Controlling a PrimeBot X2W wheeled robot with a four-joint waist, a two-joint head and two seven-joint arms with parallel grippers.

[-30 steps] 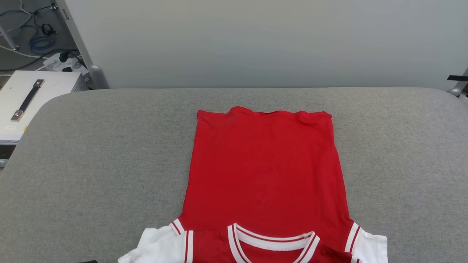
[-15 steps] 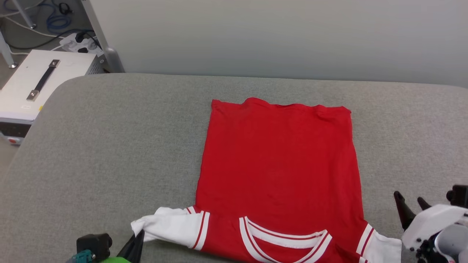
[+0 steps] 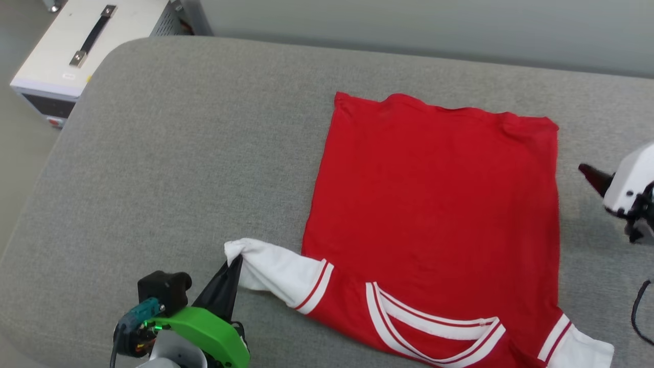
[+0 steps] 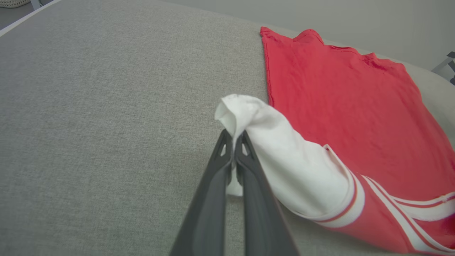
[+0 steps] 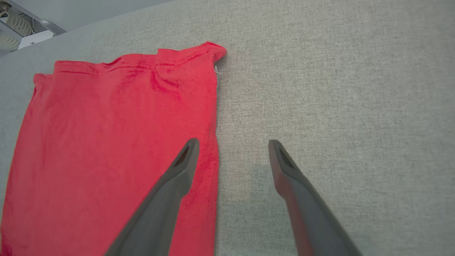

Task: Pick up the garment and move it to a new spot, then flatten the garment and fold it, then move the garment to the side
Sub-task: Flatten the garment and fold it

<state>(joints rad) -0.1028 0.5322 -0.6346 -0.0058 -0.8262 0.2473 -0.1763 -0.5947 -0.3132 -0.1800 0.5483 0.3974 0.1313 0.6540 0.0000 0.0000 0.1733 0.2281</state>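
Note:
The garment [image 3: 434, 204] lies flat on the grey table, plain red face up, striped collar toward me and hem at the far side. My left gripper [image 3: 236, 259] is shut on the tip of its white left sleeve [image 3: 278, 273], lifting it off the cloth surface; the left wrist view shows the garment [image 4: 355, 106] with its sleeve [image 4: 284, 156] pinched between my left gripper's [image 4: 234, 137] closed fingers. My right gripper [image 5: 231, 144] hovers open over the garment's [image 5: 106, 142] right side edge, nothing between its fingers; in the head view a dark fingertip [image 3: 592, 176] shows at the right.
The grey padded table [image 3: 179, 153] has free room on the left and far side. A white equipment box [image 3: 87, 41] with a black handle stands on the floor beyond the table's far left corner. A pale wall runs behind.
The head camera has tilted down and turned, shifting the whole picture. My left gripper has come into view holding the sleeve, pulled out leftward. The right gripper opened and rose along the garment's right side.

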